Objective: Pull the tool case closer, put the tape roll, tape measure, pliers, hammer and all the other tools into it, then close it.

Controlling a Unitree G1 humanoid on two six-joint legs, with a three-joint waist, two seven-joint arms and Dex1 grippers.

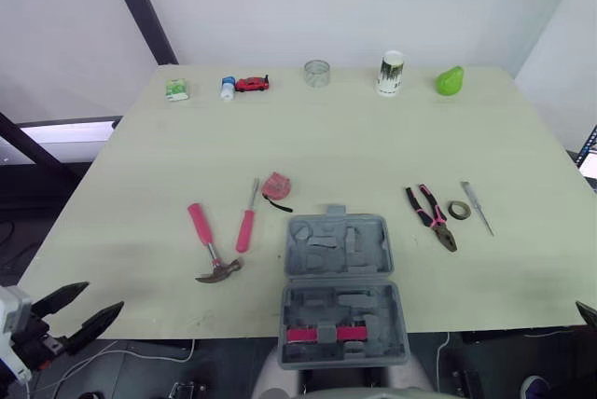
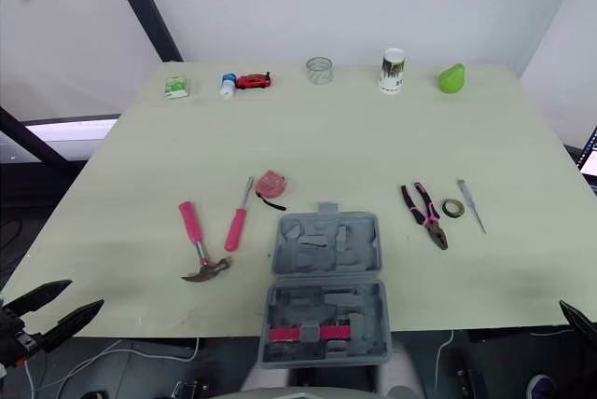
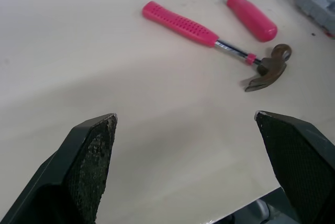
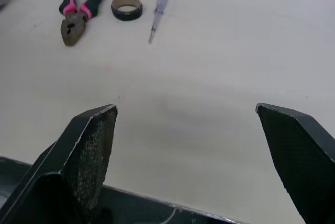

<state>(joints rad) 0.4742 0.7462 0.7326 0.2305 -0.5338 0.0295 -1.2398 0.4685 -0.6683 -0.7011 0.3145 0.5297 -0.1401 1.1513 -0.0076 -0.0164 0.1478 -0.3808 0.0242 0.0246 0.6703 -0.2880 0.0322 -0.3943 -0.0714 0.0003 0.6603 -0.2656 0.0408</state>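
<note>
Left eye view is taken up by a pale table (image 1: 373, 138), 12 o'clock being its far edge. At 6 o'clock the grey tool case (image 1: 340, 287) is laid open and flat, its nearer half reaching past the table's edge. The left gripper (image 3: 184, 118) is held off the 8 o'clock corner and the right gripper (image 4: 186, 109) off the 4 o'clock corner; on each, the 2 black fingers (image 3: 91, 156) are spread wide with nothing held between them. At 10 o'clock from the case the hammer (image 1: 210, 245) is laid flat, pink handle toward 12 o'clock, with a pink-handled screwdriver (image 1: 246, 222) just beside it. At 2 o'clock from the case the pliers (image 1: 432, 217) are found, head toward 6 o'clock. The pink tape measure (image 1: 276, 185) is set at 11 o'clock from the case, near the pink-handled screwdriver's tip. A thin clear-handled screwdriver (image 1: 477, 207) is laid at 3 o'clock of the pliers, and the tape roll (image 1: 458, 210) is placed between these 2, touching neither.
</note>
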